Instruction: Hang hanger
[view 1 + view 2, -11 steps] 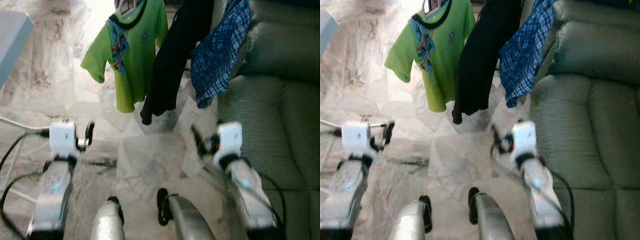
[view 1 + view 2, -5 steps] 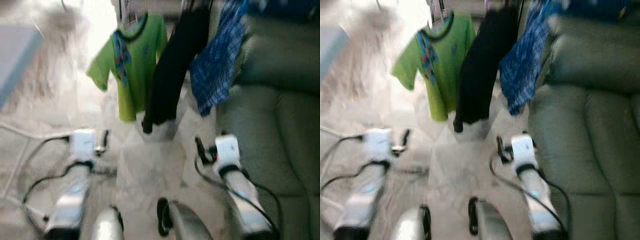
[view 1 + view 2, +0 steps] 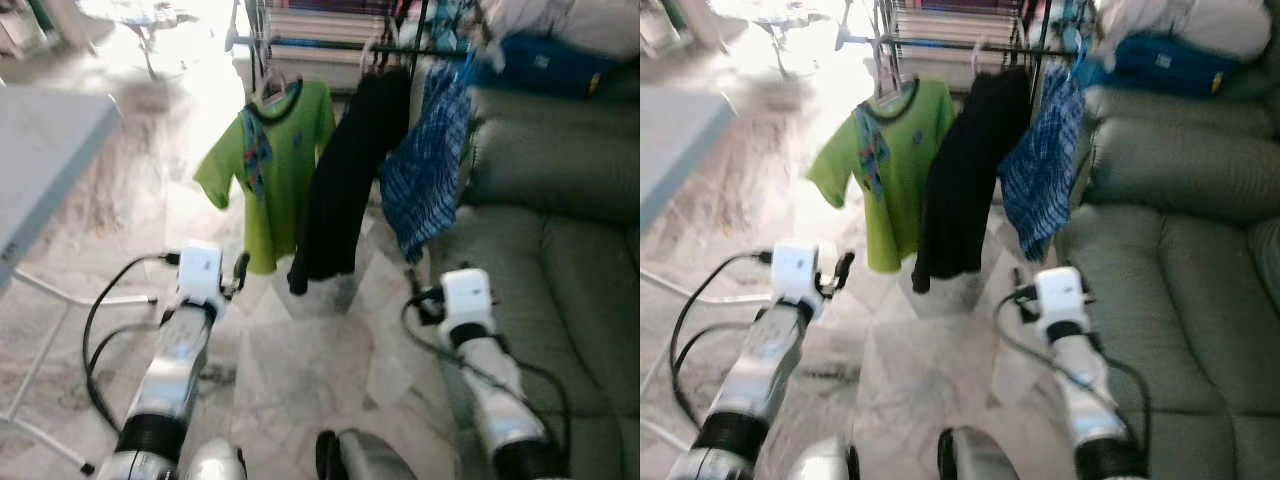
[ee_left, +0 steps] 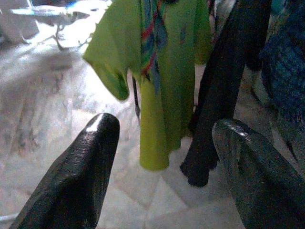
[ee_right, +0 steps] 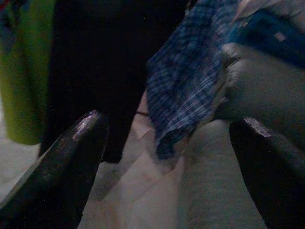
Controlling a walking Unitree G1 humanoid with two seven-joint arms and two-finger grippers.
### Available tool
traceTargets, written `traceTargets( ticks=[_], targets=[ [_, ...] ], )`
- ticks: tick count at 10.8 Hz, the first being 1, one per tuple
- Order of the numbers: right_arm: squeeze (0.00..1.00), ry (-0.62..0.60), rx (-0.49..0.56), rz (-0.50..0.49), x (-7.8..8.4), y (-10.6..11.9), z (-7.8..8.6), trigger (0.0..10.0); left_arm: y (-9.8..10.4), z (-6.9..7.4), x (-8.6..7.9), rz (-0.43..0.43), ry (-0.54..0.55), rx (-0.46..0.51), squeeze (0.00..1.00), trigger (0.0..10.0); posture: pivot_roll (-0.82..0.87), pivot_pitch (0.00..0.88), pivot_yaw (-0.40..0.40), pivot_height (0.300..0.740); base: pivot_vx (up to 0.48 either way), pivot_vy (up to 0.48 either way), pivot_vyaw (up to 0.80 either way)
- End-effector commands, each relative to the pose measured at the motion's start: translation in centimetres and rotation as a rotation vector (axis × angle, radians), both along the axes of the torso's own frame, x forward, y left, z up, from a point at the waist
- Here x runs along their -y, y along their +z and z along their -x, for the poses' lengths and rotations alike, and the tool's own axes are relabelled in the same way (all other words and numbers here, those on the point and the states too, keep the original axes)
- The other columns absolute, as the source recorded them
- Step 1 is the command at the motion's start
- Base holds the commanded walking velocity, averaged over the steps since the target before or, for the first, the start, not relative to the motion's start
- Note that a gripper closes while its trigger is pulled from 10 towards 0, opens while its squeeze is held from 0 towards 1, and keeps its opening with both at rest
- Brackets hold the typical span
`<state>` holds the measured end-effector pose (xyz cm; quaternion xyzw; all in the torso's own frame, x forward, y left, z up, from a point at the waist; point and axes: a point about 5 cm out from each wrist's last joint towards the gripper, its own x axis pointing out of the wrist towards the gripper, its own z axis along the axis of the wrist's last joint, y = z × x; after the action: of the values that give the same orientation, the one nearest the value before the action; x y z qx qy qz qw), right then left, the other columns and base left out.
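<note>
Hanging garments (image 3: 345,180) border open floor (image 3: 300,360) beside sofa (image 3: 560,260).

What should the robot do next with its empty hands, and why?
Probably step closer to the rack. Both the left gripper and right gripper have open jaws holding nothing, and the green shirt, black garment and blue plaid shirt hang ahead, apart from them.

rack (image 3: 940,45) | hung: green shirt (image 3: 890,165), black garment (image 3: 965,180), plaid shirt (image 3: 1040,170)
</note>
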<state>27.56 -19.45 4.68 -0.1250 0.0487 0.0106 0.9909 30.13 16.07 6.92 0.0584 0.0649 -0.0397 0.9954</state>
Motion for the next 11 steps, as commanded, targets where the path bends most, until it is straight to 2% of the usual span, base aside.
traceTargets(
  ticks=[1,3,5,6,8,9,11],
  targets=[
    [0.00,-0.037,0.004,0.018,1.0,-0.1,0.1,10.0,-0.1,-0.1,-0.6,-0.014,0.045,0.003,0.00,10.0,-0.02,0.006,-0.052,0.740,0.000,0.000,0.00],
    [0.00,-0.108,-0.020,-0.029,2.3,-0.9,1.5,10.0,-0.3,1.1,-3.2,-0.052,0.144,0.034,0.00,10.0,-0.03,0.050,-0.020,0.740,0.000,0.000,0.00],
    [0.00,-0.134,-0.026,-0.056,2.2,-1.8,3.0,10.0,-1.5,3.0,-5.6,-0.080,0.215,-0.003,0.00,10.0,-0.03,0.070,0.000,0.740,0.000,0.000,0.00],
    [0.00,-0.133,-0.026,-0.067,1.9,-1.9,3.1,10.0,-1.6,3.3,-5.7,-0.082,0.217,-0.008,0.00,10.0,-0.02,0.076,0.000,0.740,0.000,0.000,0.00],
    [0.00,-0.110,0.030,-0.183,1.0,-0.8,2.9,10.0,-2.2,4.6,-6.1,-0.109,0.234,-0.014,0.00,10.0,0.00,0.067,0.000,0.740,0.000,0.000,0.00],
    [0.00,-0.104,0.036,-0.185,1.0,-0.6,3.1,10.0,-2.5,5.2,-6.3,-0.119,0.235,-0.027,0.00,10.0,0.01,0.061,0.010,0.740,0.000,0.000,0.00],
    [0.00,-0.176,-0.010,-0.193,2.0,-1.9,4.0,10.0,-2.7,5.9,-6.5,-0.136,0.208,-0.046,0.00,10.0,0.02,0.073,0.029,0.740,0.000,0.000,0.00]
  ],
)
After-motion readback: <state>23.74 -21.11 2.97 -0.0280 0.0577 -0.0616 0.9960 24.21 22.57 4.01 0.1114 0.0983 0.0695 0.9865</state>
